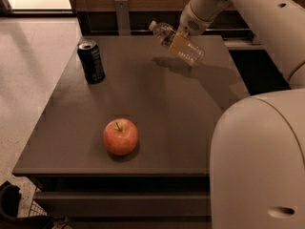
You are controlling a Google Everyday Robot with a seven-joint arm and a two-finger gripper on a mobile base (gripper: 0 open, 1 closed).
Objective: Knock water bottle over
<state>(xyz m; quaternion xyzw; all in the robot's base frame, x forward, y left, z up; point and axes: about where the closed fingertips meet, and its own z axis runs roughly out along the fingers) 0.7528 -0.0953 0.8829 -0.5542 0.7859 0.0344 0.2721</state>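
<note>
The water bottle (188, 52) is clear ribbed plastic with a white cap. It hangs tilted over the far right part of the brown table (157, 94), cap pointing up and left. My gripper (180, 43) comes down from the white arm at the upper right. Its tan fingers (179, 44) are closed across the bottle's middle. The bottle's base is low over the table, with its shadow just beneath. I cannot tell whether the base touches the table.
A dark blue soda can (91, 61) stands upright at the table's far left. A red apple (120, 136) sits near the front middle. My white body (259, 161) fills the lower right. The table's right edge drops to a dark gap.
</note>
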